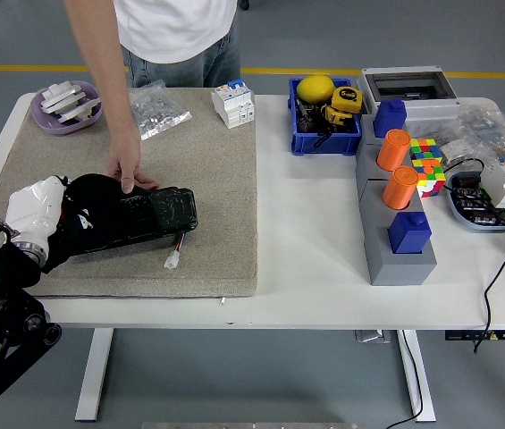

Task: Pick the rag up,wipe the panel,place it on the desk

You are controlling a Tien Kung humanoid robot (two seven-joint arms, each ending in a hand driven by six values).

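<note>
**Q:** White surface (306,268), what covers it?

**A:** A large beige mat (216,206) covers its left half, likely as padding under the work. A person in a white shirt stands at the far edge. Their one visible hand (130,172) presses on a black panel (149,214) lying on the mat, apparently to steady it during wiping.

**Q:** Where is the robot?

**A:** Its left arm enters from the lower left corner. The left robot hand (36,219), white at the palm, lies at the panel's left end. A black rag (91,201) seems bunched there, touching the panel, but black on black makes it hard to separate. I cannot tell whether the fingers are closed on the cloth or just resting on it. The right arm is not in view.

**Q:** How far along is the task?

**A:** Probably mid-wipe; the rag is not yet set aside.

**Q:** And the remaining items, counted?

**A:** One grey block stand (393,232) on the right, carrying two orange cylinders (394,150) and two blue blocks (409,231). One grey box (408,89) behind it. One blue bin (324,130) holding yellow tools. One purple dish (66,107), one clear bag (158,112), two white breakers (233,103), one colour cube (428,165), one small white connector (173,260).
</note>
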